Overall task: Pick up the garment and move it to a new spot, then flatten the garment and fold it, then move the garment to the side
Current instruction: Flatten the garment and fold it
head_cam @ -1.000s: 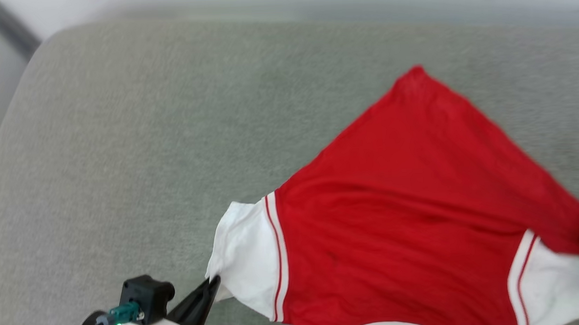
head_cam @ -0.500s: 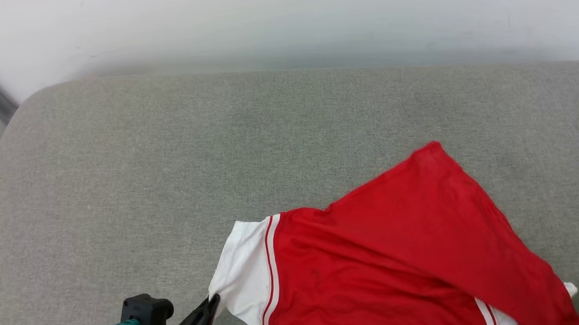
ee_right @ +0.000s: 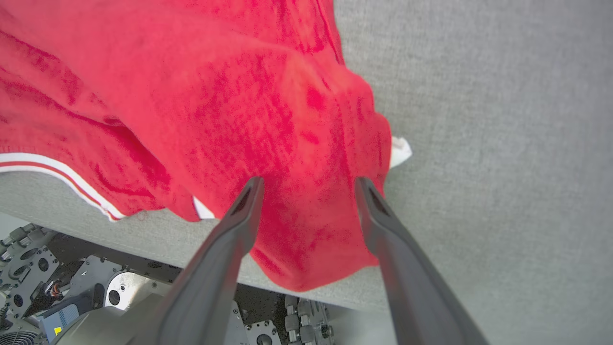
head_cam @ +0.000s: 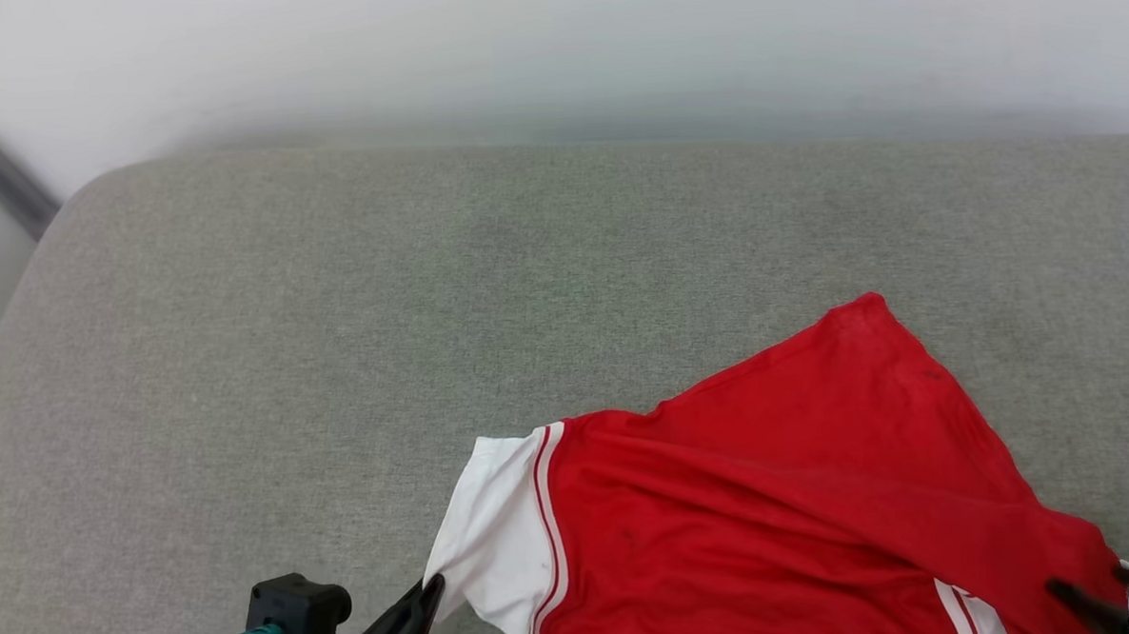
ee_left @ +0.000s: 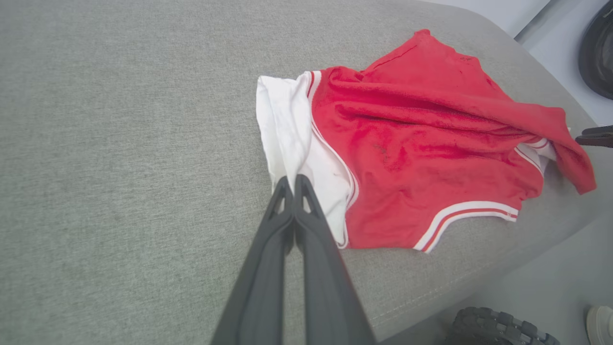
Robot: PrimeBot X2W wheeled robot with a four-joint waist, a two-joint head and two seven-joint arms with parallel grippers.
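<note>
Lying rumpled along the front edge of the grey upholstered cushion (head_cam: 316,309), right of its middle, the red jersey (head_cam: 773,498) has one hem corner pointing toward the back edge. The left gripper (ee_left: 293,184) is clamped on the jersey's white sleeve (ee_left: 282,120), fingers pressed together on the cloth. The right gripper (ee_right: 309,187) stands with its fingers apart, straddling a red fold that droops over the front edge, gripping nothing.

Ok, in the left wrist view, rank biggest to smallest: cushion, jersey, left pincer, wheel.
1. grey cushion
2. red jersey
3. left pincer, enlarged by nearness to the camera
4. treaded wheel, cut off at the edge
</note>
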